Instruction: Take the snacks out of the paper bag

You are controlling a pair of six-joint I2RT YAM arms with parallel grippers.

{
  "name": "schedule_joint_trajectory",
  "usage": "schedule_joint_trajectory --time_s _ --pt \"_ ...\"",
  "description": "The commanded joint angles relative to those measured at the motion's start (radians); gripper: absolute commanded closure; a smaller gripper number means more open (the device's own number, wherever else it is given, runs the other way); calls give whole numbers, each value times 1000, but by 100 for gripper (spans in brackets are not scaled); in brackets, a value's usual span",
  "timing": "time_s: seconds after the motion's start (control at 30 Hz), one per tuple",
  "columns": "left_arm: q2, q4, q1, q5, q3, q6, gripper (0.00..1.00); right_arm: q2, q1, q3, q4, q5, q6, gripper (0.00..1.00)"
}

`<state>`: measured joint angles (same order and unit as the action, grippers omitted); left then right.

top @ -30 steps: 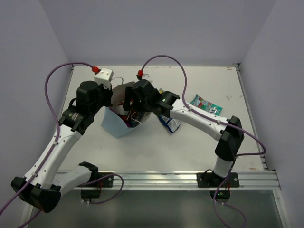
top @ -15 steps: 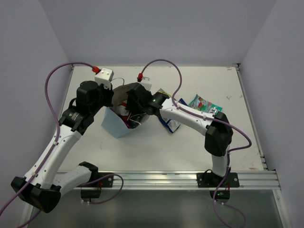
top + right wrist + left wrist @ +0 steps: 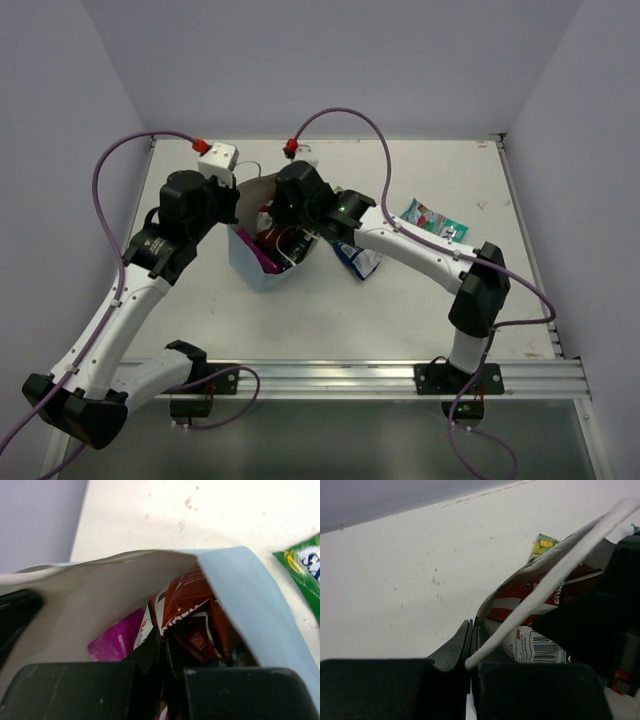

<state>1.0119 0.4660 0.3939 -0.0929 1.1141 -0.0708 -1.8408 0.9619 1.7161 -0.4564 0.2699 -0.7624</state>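
The red-white packet (image 3: 187,605) sits inside the paper bag (image 3: 250,595), beside a magenta packet (image 3: 115,640). On the lift it could slip free, since crinkly foil held by a thin edge gives little purchase, or it could snag and drag the bag along. Its lower edge meets the tips of the right tool (image 3: 162,642), whose fingers are pressed together and seem to nip only that edge. The left tool (image 3: 471,650) is clamped on the bag's rim. A teal-green packet (image 3: 435,220) lies on the tabletop (image 3: 400,310), well apart from the bag.
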Motion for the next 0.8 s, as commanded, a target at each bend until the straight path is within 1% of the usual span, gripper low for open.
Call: schedule_joint_trajectory --time_s 0.0,0.17,0.33,0.5,0.6,0.7,0.77 --pt "-27 -93 2 -27 21 -11 100 161 -3 31 174 -64 109 100" --pt "-18 -69 0 -85 36 -15 100 235 -3 40 214 -135 179 100" --pt "-12 -63 0 -102 47 -27 100 291 -3 76 213 -202 232 100" --pt "-10 -58 2 -125 50 -35 100 376 -6 73 225 -193 304 100" --pt "-12 -49 2 -152 53 -34 100 445 -20 60 214 -132 336 100" --pt "-16 -46 0 -176 56 -29 100 538 -72 7 206 -103 344 100" --pt "-16 -46 0 -191 56 -26 100 586 -153 -36 193 -130 312 100"
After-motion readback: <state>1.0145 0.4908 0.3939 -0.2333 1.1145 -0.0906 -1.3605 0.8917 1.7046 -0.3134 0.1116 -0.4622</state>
